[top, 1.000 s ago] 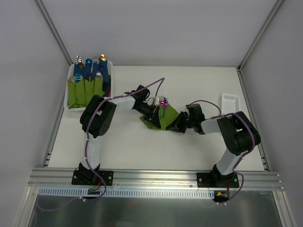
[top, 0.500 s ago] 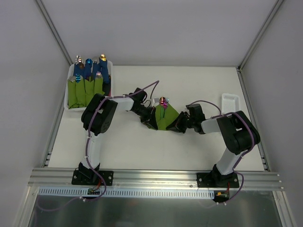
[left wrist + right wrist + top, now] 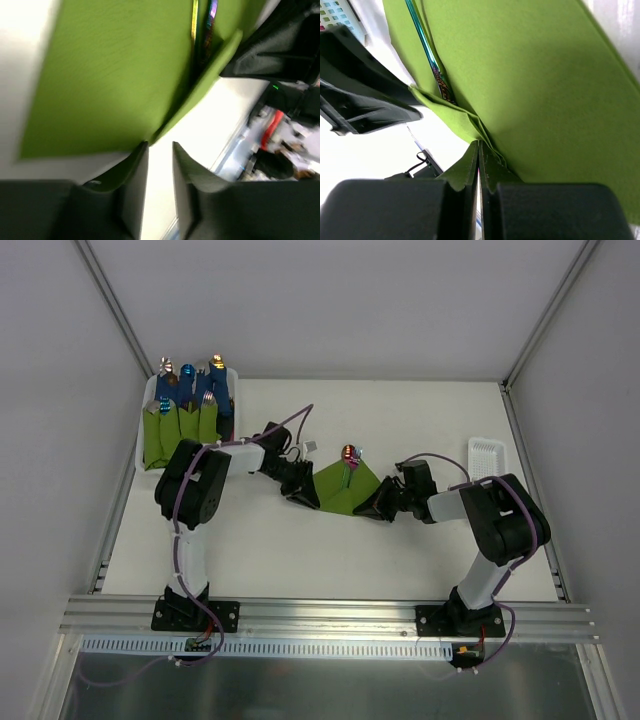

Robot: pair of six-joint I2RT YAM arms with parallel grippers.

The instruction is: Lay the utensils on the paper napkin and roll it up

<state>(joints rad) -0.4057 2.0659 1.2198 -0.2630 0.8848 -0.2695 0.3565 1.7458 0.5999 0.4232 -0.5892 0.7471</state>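
Note:
The olive-green paper napkin (image 3: 335,488) lies mid-table, partly folded over the utensils, whose shiny reddish ends (image 3: 347,453) stick out at its far edge. My left gripper (image 3: 303,495) is at the napkin's left corner, open and empty. In the left wrist view its fingertips (image 3: 160,145) sit just off the napkin's edge (image 3: 115,80), with the utensils (image 3: 202,25) in the fold. My right gripper (image 3: 372,508) is shut on the napkin's right edge. The right wrist view shows it (image 3: 478,145) pinching a folded edge of the napkin (image 3: 535,75), the utensils (image 3: 427,52) beside it.
A white basket (image 3: 141,440) at the back left holds several green and blue rolled bundles with shiny ends (image 3: 185,420). A small white tray (image 3: 487,458) stands at the right edge. Grey walls enclose the table.
My left gripper has let go of the napkin's left flap and drawn back to the left. The flap has dropped and the napkin lies flatter. The right gripper stays shut in place.

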